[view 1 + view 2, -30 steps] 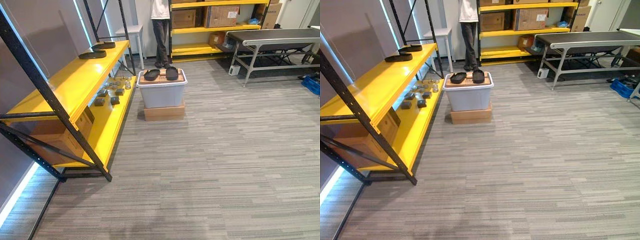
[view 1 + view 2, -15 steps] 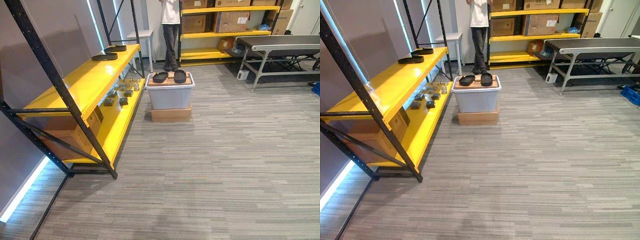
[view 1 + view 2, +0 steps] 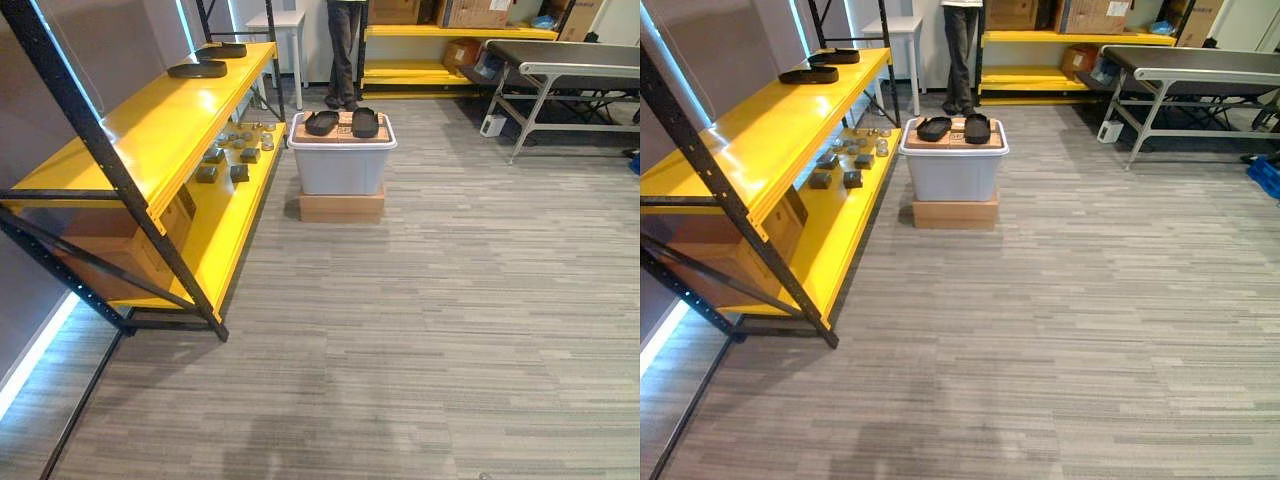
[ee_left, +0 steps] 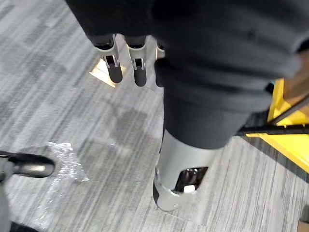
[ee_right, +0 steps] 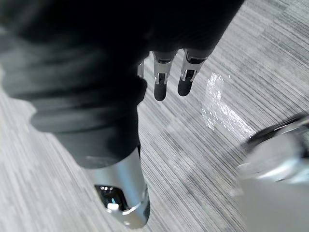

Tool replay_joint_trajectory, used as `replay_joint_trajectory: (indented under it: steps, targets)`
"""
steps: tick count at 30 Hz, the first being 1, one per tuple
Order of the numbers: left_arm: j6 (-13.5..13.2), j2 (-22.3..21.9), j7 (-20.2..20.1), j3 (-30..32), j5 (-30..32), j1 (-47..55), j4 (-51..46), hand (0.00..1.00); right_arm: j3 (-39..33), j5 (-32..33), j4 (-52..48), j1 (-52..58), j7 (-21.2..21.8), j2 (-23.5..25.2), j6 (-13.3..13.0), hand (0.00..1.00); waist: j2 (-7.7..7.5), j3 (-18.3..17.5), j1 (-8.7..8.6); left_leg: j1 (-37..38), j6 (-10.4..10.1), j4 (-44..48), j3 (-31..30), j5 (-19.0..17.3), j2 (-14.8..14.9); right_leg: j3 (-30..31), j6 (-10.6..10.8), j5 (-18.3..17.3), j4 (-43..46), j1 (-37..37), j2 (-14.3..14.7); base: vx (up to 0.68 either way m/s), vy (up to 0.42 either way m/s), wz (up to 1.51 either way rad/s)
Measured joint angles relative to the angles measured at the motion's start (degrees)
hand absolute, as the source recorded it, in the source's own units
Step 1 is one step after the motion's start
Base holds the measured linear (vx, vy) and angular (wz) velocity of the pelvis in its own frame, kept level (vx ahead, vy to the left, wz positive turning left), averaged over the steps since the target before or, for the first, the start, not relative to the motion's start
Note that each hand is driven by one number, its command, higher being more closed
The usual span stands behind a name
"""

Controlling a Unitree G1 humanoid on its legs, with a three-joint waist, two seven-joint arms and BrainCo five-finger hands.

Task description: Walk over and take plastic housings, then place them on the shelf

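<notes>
While both arms hang above the grey floor (image 3: 450,330), the left robot hand (image 4: 139,70) has its fingers straight and slack with nothing in them, and the right robot hand (image 5: 161,84) is the same, loose and empty. The plastic housings (image 3: 321,122), two black oval pieces, lie side by side on top of a pale bin (image 3: 341,172) at the far centre of the room, well apart from both hands. The bin stands on a flat cardboard box (image 3: 341,207), just right of the yellow shelf (image 3: 150,135) that runs along the left wall. Two more black housings (image 3: 197,69) rest at the far end of the shelf's upper board. Small dark parts (image 3: 238,173) are scattered on its lower board. A person's legs (image 3: 343,50) stand just beyond the bin.
</notes>
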Motion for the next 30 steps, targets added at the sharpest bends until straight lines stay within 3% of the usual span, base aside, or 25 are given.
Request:
replay_joint_trajectory:
  steps: [3,4,5,6,8,9,10,12,13,15,16,17,18,19,20,21,22,23,24,25,26,27,28,29,30]
  targets:
    - [-0.16,0.49,0.59,-0.25,1.64,-6.0,0.16,0.0,-0.57,0.01,0.08,1.65,0.0,1.85,0.0,0.0,-0.04,2.81,-2.76,1.94,-1.89,-0.64,-5.13,-2.43,3.06,0.93,-2.71,5.4,-17.44,-2.6,1.51,0.37,-0.168,0.92]
    - [-0.28,0.03,0.6,-0.2,2.62,-7.46,0.19,0.0,-1.27,0.01,0.27,3.82,0.0,2.33,0.0,0.0,0.03,2.91,-3.39,4.0,-3.42,-1.89,-6.64,-3.6,4.95,1.58,-2.87,12.14,-20.98,-3.2,2.0,0.6,-0.341,0.89]
    - [-0.41,-0.17,0.56,-0.16,2.97,-7.2,0.22,0.0,-1.4,0.0,0.36,4.44,0.01,2.42,0.0,0.0,0.4,2.62,-3.96,4.75,-3.79,-2.02,-6.94,-3.79,5.69,1.47,-3.86,14.61,-20.05,-3.11,2.77,0.74,-0.403,0.61]
    - [-0.56,-0.5,0.42,0.46,4.05,-7.39,0.29,0.0,-3.38,-0.02,0.38,4.52,0.1,2.99,-0.02,0.0,0.31,2.5,-4.17,4.28,-4.62,1.12,-6.52,-3.31,6.78,1.63,-7.14,14.43,-16.31,-3.94,3.75,0.83,-0.433,0.12]
    - [-0.51,-1.68,0.34,3.55,4.43,-6.84,0.2,0.0,-6.8,-0.04,0.08,4.68,0.1,3.89,-0.03,0.0,0.29,2.51,-3.6,0.61,-9.04,13.49,-6.03,-0.68,7.81,1.68,-9.44,10.87,-14.99,-1.38,5.34,0.74,-0.329,-0.13]
    - [-0.52,-2.81,0.33,6.66,4.41,-5.78,-0.75,0.0,-7.4,-0.05,-0.63,5.25,0.19,4.47,-0.04,0.0,0.34,2.58,-3.62,-4.9,-12.86,28.77,-6.76,3.54,8.6,1.82,-10.37,9.49,-17.67,3.21,6.44,0.6,-0.206,-0.1]
    - [-0.58,-3.36,0.26,7.88,4.42,-4.97,-1.65,0.0,-7.37,-0.05,-0.79,5.51,0.29,4.63,-0.03,0.0,0.37,2.64,-3.5,-7.95,-14.77,37.02,-7.39,6.09,8.91,2.05,-10.59,9.15,-19.52,6.11,7.25,0.73,-0.228,-0.16]
    - [-0.52,-4.66,-0.09,10.64,4.41,-2.44,-4.12,0.0,-6.75,-0.12,-3.91,7.1,0.3,6.26,0.0,0.0,0.24,2.9,-1.34,-17.92,-15.37,60.77,-6.22,5.62,10.31,4.36,-11.85,8.34,-27.49,18.39,10.24,0.69,-0.183,-0.37]
    - [-0.46,-4.94,-0.06,10.72,4.41,-1.85,-4.5,0.0,-6.64,-0.33,-4.87,7.27,0.28,6.57,0.0,0.0,0.2,2.93,-0.62,-20.37,-14.41,63.05,-4.97,4.99,10.58,5.15,-12.11,8.17,-29.27,21.08,10.51,0.63,-0.117,-0.59]
    - [-0.49,-6.87,-0.45,11.46,4.29,1.01,-6.21,0.0,-4.44,-1.1,-7.97,6.7,0.23,6.59,0.11,0.0,-0.04,2.93,2.74,-30.66,-8.59,61.06,0.48,0.78,10.97,10.08,-12.61,6.48,-34.02,27.76,10.44,0.6,-0.036,-0.82]
    - [-0.41,-7.15,-0.51,11.46,4.27,1.83,-6.12,0.0,-4.52,-1.11,-8.35,6.05,0.26,6.65,0.12,0.0,-0.25,2.97,3.44,-32.76,-7.87,57.72,0.95,-0.01,10.19,11.18,-12.17,5.83,-34.51,28.98,9.8,0.69,0.071,-1.04]
    - [0.09,-8.15,-0.58,11.16,4.28,3.93,-6.05,0.0,-4.56,-1.14,-9.11,5.04,0.3,6.45,0.11,0.0,-1.22,2.85,5.03,-36.73,-7.6,44.86,1.26,-0.33,7.51,13.73,-11.2,3.38,-34.96,31.6,7.51,0.57,0.105,-0.79]
    - [0.23,-8.51,-0.65,10.83,4.28,4.96,-5.92,0.0,-4.57,-1.26,-9.18,4.87,0.34,6.14,0.08,0.0,-1.51,2.65,5.49,-37.8,-7.38,38.8,1.26,0.23,6.59,14.41,-10.71,2.23,-35.3,32.79,6.5,0.7,0.166,-0.8]
    - [0.34,-9.18,-0.7,10.49,4.32,6.87,-5.39,0.0,-6.76,-1.75,-9.01,4.67,0.37,5.67,0.04,0.0,-1.52,1.81,6.01,-38.03,-7.01,24.41,1.11,2.96,5.06,15.25,-9.87,0.07,-36.37,35.48,5.02,0.49,0.146,-0.51]
    - [0.39,-9.18,-0.69,10.43,4.33,7.81,-4.97,0.0,-7.33,-2.16,-8.82,4.8,0.27,5.63,0.02,0.0,-1.99,1.22,6.7,-38.29,-6.2,24.8,1.97,6.44,4.81,16.08,-9.57,-1.21,-36.65,36.68,3.97,0.68,0.198,-0.62]
    - [0.59,-8.9,-0.67,10.62,4.31,9.27,-3.68,0.0,-7.06,-2.54,-7.86,5.41,0.21,5.72,0.01,0.0,-3.34,-1.25,7.06,-38.31,-4.07,27.36,1.41,7.8,2.59,17.28,-8.9,-2.58,-32.96,36.35,2.37,0.75,0.214,-0.43]
    - [0.68,-8.9,-0.68,11.48,4.22,9.15,-2.55,0.0,-7.09,-2.55,-6.45,5.14,0.39,6.1,0.01,0.0,-4.23,-2.14,6.73,-37.04,-2.11,27.76,1.13,5.98,1.22,17.28,-7.12,-3.48,-20.69,31.58,1.65,0.79,0.227,-0.21]
    - [0.66,-8.87,-0.68,11.66,4.23,8.64,-2.1,0.0,-7.34,-2.54,-6.11,5.14,0.38,6.49,0.0,0.0,-4.17,-2.18,6.55,-35.61,-1.66,27.5,1.06,5.25,0.9,16.94,-4.28,-2.4,-13.09,28.7,1.65,0.96,0.288,0.16]
    - [0.69,-8.51,-0.91,11.43,4.22,7.78,-1.94,0.0,-6.92,-2.53,-4.33,4.95,0.43,7.36,0.05,0.0,-5.32,-1.3,5.41,-30.18,-0.23,26.1,-0.42,3.7,-0.51,15.94,8.47,6.08,6.7,21.53,0.84,0.92,0.241,0.24]
    - [0.89,-8.16,-0.89,10.85,4.23,6.98,-1.88,0.0,-6.77,-2.57,-4.0,5.16,0.56,8.12,0.09,0.0,-5.83,-0.66,5.19,-25.69,1.39,24.92,-1.03,2.72,-1.08,15.02,8.85,7.26,16.46,18.02,0.46,0.89,0.196,0.18]
    - [1.06,-8.21,-0.78,10.63,4.23,6.72,-1.88,0.0,-6.68,-3.11,-3.96,5.39,0.57,8.45,0.09,0.0,-5.51,-0.37,5.1,-22.56,2.01,23.91,-1.56,2.35,-1.18,13.72,7.17,6.2,20.37,16.14,0.1,0.69,0.068,0.09]
    - [1.1,-8.34,-0.64,10.28,4.21,6.41,-2.23,0.0,-4.9,-3.88,-3.97,6.08,0.58,8.6,0.09,0.0,-5.07,-0.63,4.24,-16.23,3.3,20.91,-2.33,1.73,-0.93,9.65,3.04,3.15,22.13,12.96,-0.68,0.69,0.008,0.22]
    - [1.07,-7.82,-0.49,9.51,4.15,4.72,-2.21,0.0,-2.78,-4.51,-3.79,6.57,0.82,8.62,0.06,0.0,-4.89,-0.65,3.29,-10.27,4.24,16.96,-3.65,1.15,-0.34,5.84,0.48,0.44,17.99,9.65,-0.85,0.7,-0.028,0.37]
    - [1.07,-7.37,-0.47,8.87,4.14,3.49,-2.08,0.0,-2.4,-4.52,-3.42,6.66,0.9,8.6,0.07,0.0,-4.83,-0.6,2.83,-8.0,4.39,15.14,-4.42,1.06,0.15,4.3,-0.73,-0.67,13.95,8.12,-0.66,0.72,-0.116,0.68]
    - [0.94,-6.79,-0.52,8.09,4.14,1.43,-2.11,0.0,-2.32,-4.51,-2.81,6.71,0.94,8.51,0.06,0.0,-4.69,-0.62,1.86,-4.5,4.55,12.0,-5.92,0.93,1.2,2.56,-1.4,-0.78,3.35,4.98,-0.32,0.75,-0.203,0.82]
